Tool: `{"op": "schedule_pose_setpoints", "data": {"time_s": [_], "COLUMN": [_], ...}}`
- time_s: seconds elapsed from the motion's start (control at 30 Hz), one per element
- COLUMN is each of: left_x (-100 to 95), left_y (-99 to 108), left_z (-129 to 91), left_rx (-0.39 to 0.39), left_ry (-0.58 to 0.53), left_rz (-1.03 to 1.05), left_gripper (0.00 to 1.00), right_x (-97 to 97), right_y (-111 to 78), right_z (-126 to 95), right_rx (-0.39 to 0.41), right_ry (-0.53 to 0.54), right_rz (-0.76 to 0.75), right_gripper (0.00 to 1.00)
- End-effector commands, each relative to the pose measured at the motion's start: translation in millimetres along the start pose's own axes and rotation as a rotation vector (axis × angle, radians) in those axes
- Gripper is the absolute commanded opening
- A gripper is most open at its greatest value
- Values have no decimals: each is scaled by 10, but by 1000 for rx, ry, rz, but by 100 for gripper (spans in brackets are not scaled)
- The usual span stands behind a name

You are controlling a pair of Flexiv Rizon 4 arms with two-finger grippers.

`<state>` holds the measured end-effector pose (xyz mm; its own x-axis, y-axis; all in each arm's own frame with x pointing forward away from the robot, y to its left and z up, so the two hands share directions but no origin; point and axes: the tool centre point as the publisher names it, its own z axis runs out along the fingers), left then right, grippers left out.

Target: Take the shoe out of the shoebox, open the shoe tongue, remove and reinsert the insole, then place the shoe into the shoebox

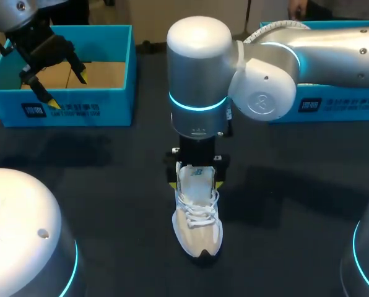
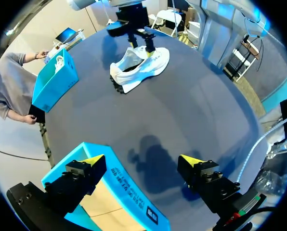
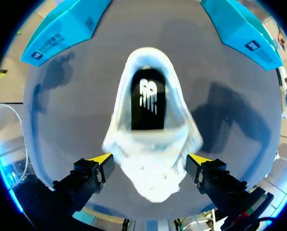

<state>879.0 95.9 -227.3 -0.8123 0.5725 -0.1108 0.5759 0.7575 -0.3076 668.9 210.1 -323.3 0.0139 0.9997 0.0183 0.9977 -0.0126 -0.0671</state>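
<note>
Dark table [image 1: 110, 185]. Open blue cardboard shoebox [image 1: 73, 111] at far left corner, looks empty, ready for return.
White lace-up sneaker [image 1: 198, 216] mid-table, upright, out for insole work.
Right gripper [image 3: 150, 159] above tongue, fingers wide astride it, gripping nothing.
Left gripper [image 2: 142, 160] spread, empty, parked over shoebox wall, clear of work.
Black insole [image 3: 147, 98] seated inside sneaker.

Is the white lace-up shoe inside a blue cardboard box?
No, the white lace-up shoe stands on the dark table, outside the left blue box and the right blue box.
</note>
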Motion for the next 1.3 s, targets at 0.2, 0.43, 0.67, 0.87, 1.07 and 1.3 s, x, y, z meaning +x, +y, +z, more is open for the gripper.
{"op": "schedule_pose_setpoints", "data": {"time_s": [0.2, 0.43, 0.67, 0.87, 1.07, 1.3], "left_x": [0, 0, 0, 0, 0, 0], "left_y": [3, 3, 3, 3, 3, 3], "left_z": [-3, -3, -3, -3, -3, -3], "left_rx": [-2, -2, -2, -2, -2, -2], "left_ry": [2, 2, 2, 2, 2, 2], "left_rz": [1, 1, 1, 1, 1, 1], "left_gripper": [100, 100, 100, 100, 100, 100], "right_x": [-67, -46, -34, -70, -40, -10], "right_y": [-386, -245, 69, 222, 194, 210], "right_z": [-205, -161, -36, 96, -26, -44], "right_rx": [4, -12, -6, 4, -15, -40], "right_ry": [33, 21, 7, 27, 2, -8], "right_rz": [35, -12, -53, -74, -75, -115], "right_gripper": [76, 31, 34, 34, 32, 32]}}
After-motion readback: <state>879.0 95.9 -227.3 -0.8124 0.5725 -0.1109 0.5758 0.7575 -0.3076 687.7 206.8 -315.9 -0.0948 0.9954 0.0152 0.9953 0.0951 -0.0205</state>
